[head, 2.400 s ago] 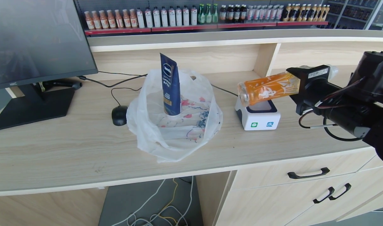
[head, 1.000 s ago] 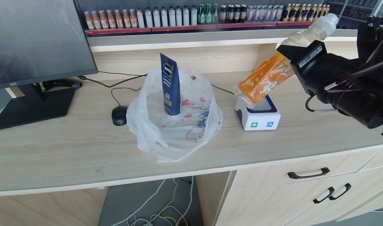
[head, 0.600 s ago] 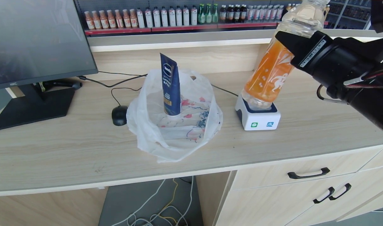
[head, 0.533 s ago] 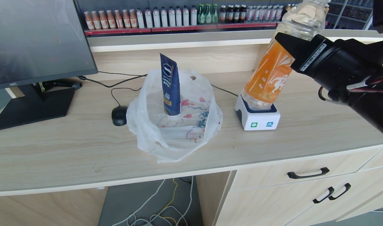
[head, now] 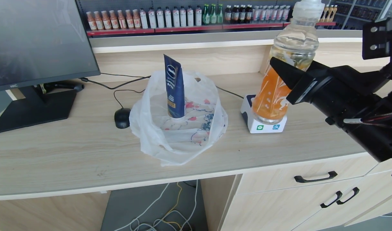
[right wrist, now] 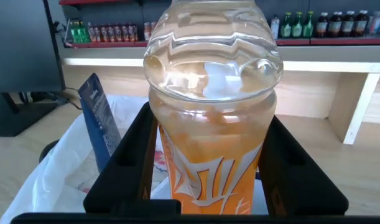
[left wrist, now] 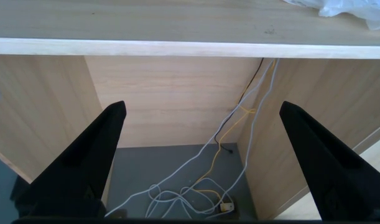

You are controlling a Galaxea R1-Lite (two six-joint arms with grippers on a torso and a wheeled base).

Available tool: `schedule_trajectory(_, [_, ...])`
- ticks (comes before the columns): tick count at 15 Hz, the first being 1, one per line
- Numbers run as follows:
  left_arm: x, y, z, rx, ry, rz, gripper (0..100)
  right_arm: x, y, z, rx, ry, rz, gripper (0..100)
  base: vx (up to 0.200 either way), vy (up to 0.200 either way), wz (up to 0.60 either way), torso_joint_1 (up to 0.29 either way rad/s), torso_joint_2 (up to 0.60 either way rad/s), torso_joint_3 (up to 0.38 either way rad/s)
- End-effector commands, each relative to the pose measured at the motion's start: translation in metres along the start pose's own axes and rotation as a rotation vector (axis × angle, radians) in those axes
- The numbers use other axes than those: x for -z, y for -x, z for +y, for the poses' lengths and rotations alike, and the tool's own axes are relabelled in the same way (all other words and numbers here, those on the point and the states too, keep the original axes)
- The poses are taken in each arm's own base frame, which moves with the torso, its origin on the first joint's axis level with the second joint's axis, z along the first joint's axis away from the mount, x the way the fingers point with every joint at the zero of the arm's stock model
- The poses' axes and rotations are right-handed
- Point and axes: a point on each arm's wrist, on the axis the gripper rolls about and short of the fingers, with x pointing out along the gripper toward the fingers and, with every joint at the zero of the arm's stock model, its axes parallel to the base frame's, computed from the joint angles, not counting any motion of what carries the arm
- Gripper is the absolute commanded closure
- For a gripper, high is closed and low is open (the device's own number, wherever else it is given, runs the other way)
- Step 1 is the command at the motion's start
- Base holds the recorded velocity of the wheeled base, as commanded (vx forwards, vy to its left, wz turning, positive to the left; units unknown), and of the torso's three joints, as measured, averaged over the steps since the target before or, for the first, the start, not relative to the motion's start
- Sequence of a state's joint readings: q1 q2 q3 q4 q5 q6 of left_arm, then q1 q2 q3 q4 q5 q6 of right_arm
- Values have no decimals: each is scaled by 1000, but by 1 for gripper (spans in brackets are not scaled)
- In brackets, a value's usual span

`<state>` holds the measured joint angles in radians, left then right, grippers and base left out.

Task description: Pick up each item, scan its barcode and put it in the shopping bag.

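My right gripper [head: 287,80] is shut on an orange drink bottle [head: 284,77], holding it nearly upright with its base just over the white scanner box [head: 265,125]. The right wrist view has the bottle [right wrist: 211,130] between the two black fingers [right wrist: 130,168]. A white plastic shopping bag [head: 179,128] lies open on the counter to the left of the scanner, with a dark blue tube [head: 174,86] standing in it; the tube [right wrist: 99,124] and bag [right wrist: 65,180] appear behind the bottle. My left gripper [left wrist: 202,155] hangs open below the counter's front edge.
A monitor [head: 38,41] on its black stand sits at the counter's far left, with a black mouse [head: 122,117] and cables beside the bag. A raised wooden ledge [head: 196,48] runs behind. Drawers [head: 314,179] are under the counter on the right. Loose cables [left wrist: 233,162] hang beneath.
The right arm has swung the bottle from lying sideways over the scanner to nearly upright, and the gripper has risen. The bag and tube have not moved.
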<state>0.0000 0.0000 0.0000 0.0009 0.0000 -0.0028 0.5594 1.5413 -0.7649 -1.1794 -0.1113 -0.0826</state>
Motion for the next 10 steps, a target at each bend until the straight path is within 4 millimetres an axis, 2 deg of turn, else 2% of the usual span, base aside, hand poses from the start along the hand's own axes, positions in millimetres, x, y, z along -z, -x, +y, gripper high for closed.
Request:
schedule_trajectory(1, [0, 0, 0, -2, 0, 1, 0, 9, -3, 1, -2, 6, 24, 100, 0, 0, 0, 0, 0, 0])
schedule_trajectory(7, [0, 0, 0, 0, 2, -1, 0, 8, -6, -6, 24, 60, -14, 100, 0, 0, 0, 0, 0, 0])
schedule_trajectory(10, [0, 0, 0, -2, 2, 1, 0, 7, -5, -9, 32, 61, -22, 100, 0, 200, 0, 4, 1, 2])
